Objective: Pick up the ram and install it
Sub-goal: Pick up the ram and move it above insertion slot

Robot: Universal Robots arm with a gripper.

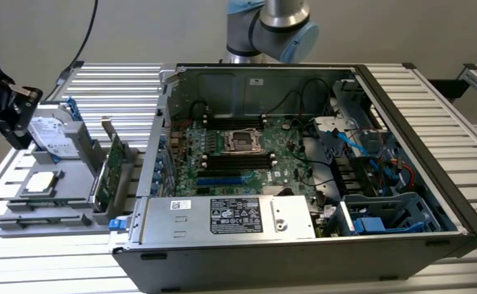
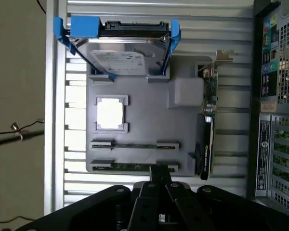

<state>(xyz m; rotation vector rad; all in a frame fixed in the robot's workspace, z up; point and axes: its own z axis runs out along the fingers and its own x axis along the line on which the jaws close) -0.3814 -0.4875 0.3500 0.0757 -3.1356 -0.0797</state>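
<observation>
Two ram sticks lie edge-up in a grey holder tray (image 2: 149,120): one (image 2: 135,144) in the middle rail, the other (image 2: 130,167) in the rail closest to my fingers. Each shows as a thin green strip between grey end clips. My gripper (image 2: 158,172) hovers above the tray with its black fingers pressed together and nothing between them; the tips overlap the end of the nearer ram stick. In the exterior view the gripper (image 1: 18,131) hangs above the tray (image 1: 67,184) at the far left. The black memory slots (image 1: 238,160) lie on the motherboard inside the open computer case (image 1: 402,184).
The tray also carries a hard drive in a blue caddy (image 2: 118,45), a square processor (image 2: 110,114) and a green expansion card with a metal bracket (image 2: 208,125). The case wall (image 2: 274,120) stands right beside the tray. Blue cables (image 1: 361,144) and a power supply (image 1: 230,215) crowd the case.
</observation>
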